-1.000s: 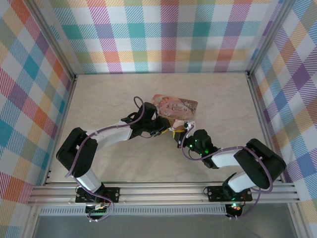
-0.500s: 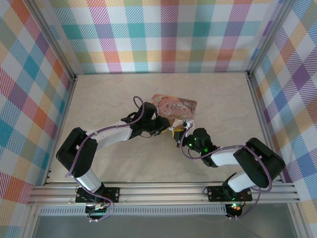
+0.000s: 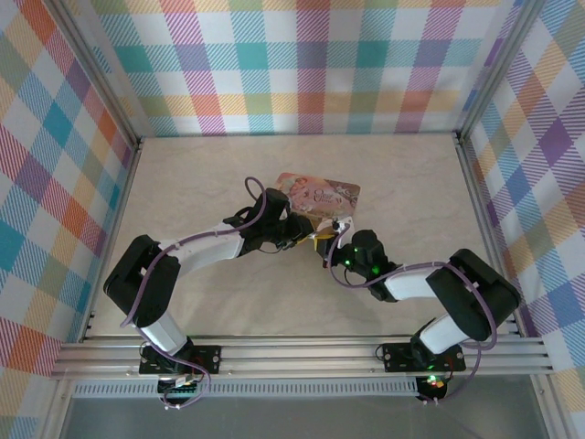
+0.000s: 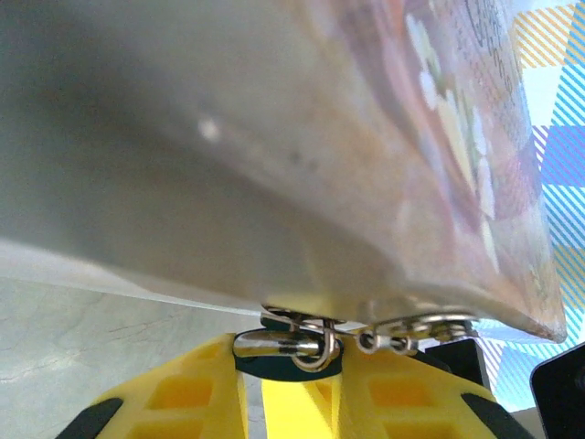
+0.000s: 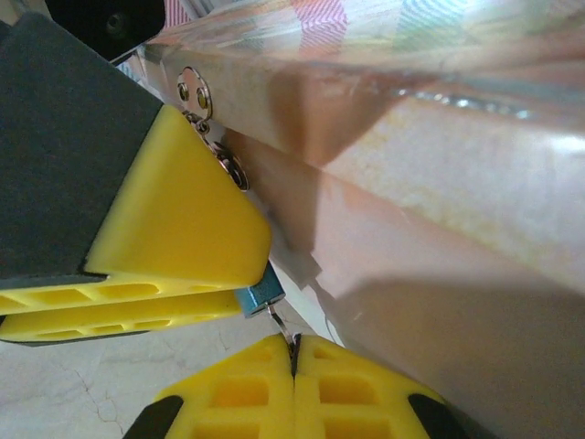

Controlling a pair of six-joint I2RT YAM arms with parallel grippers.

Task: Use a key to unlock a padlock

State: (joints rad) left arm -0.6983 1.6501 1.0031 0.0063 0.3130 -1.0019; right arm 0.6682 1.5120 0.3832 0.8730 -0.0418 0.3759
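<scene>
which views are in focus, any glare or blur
Left wrist view: the tin looms close and is badly out of focus, only the metal rings below it are crisp. Right wrist view: the blue padlock and key are sharp, while the tin's glossy side carries bright reflections. Top external view: even light, sharp, but padlock and key are too small to make out.

tin (image 4: 274,137) tight over left gripper (image 4: 291,389); table (image 3: 183,183) free l/r
</scene>
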